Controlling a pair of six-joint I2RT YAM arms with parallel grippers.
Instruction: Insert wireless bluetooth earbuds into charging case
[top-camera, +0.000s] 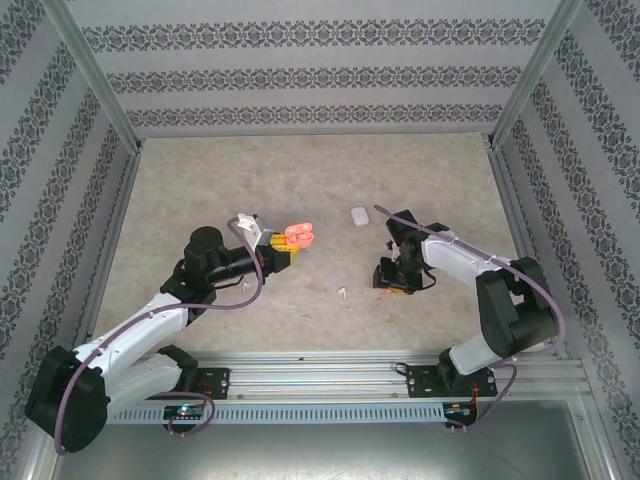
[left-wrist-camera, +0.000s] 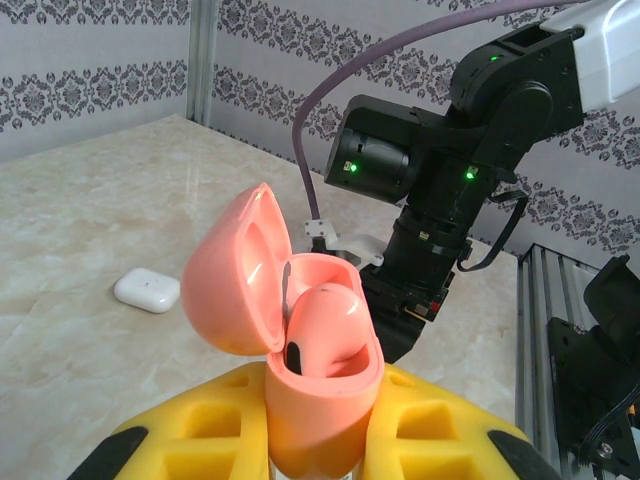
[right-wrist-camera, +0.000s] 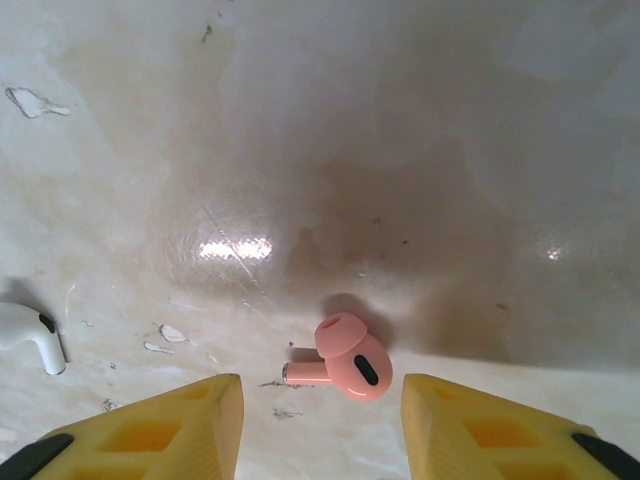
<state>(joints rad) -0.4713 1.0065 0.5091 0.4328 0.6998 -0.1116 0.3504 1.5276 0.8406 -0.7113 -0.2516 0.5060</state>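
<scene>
While parted and empty, right pincer (right-wrist-camera: 320, 420) over pink earbud (right-wrist-camera: 345, 362) lying on tabletop (right-wrist-camera: 400, 150) | left pincer (top-camera: 285, 247) clamped on open pink case (left-wrist-camera: 325, 400), seated earbud (left-wrist-camera: 325, 325) inside | step judged: pickup of remaining pink bud | next: lower, close on it, carry to case

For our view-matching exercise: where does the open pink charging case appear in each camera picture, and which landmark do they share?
Top external: pink case just left of centre.
Left wrist: pink case bottom centre, lid open.
Right wrist: marble table with a loose pink earbud.
Shared landmark: the marble table.
</scene>
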